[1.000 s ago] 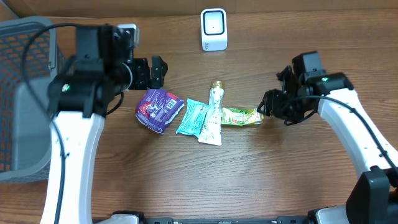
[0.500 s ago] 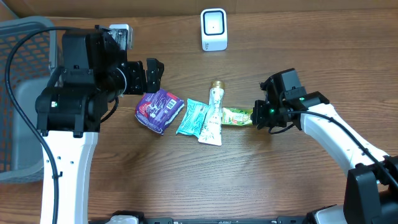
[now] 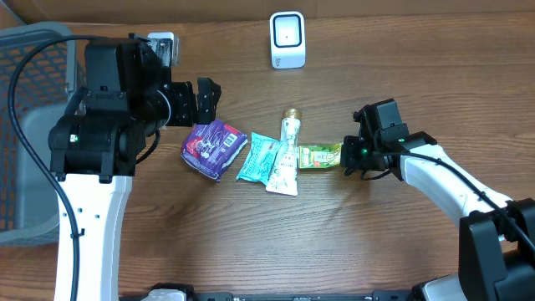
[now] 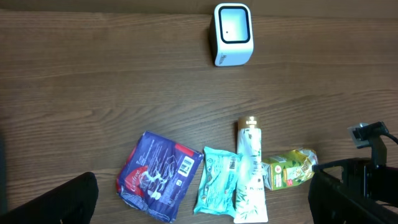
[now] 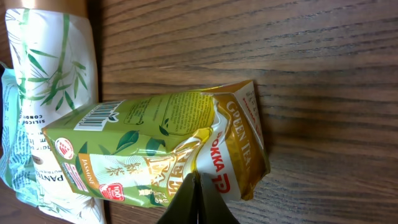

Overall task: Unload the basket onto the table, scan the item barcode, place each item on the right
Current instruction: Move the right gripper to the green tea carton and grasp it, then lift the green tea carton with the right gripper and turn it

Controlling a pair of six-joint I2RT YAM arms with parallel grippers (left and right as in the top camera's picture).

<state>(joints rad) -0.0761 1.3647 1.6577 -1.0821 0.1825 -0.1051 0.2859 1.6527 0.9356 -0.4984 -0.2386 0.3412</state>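
Brown wood-grain worktop (image 3: pixel 167 234), overhead view: white scanner (image 3: pixel 287 39) standing near the far edge, centre; grey mesh basket (image 3: pixel 33 125) at the left margin. Row of four goods mid-worktop, left to right: purple packet (image 3: pixel 215 147); teal packet (image 3: pixel 262 157); white tube (image 3: pixel 288 155), gold cap pointing toward the scanner, overlapping the teal packet's edge; green tea packet (image 3: pixel 319 155), lying flat, its left end touching the tube. Left gripper (image 3: pixel 207 99) held just beyond the purple packet, jaws spread wide, nothing between them. Right gripper (image 3: pixel 348 156) at the right end of the green tea packet, jaws brought together there. Left wrist view: same row seen from above, scanner (image 4: pixel 233 34) well apart at the top; purple packet (image 4: pixel 160 176) at left, teal packet (image 4: pixel 217 186) and tube (image 4: pixel 250 174) side by side; green tea packet (image 4: pixel 289 169) to the right of the tube, the right arm's black gripper against its outer end. Left gripper's own fingers (image 4: pixel 62 199) appear as dark shapes at both lower corners, wide apart, empty. Right wrist view: green tea packet (image 5: pixel 155 149) fills the frame, flat on the wood, printed face up, barcode (image 5: pixel 96 116) visible near the end beside the tube (image 5: pixel 53 56); edge of the teal packet (image 5: pixel 7 162) at lower left. Right gripper's fingertips (image 5: pixel 183 208) meet in a point at the bottom edge, over the crumpled gold end of the green tea packet.
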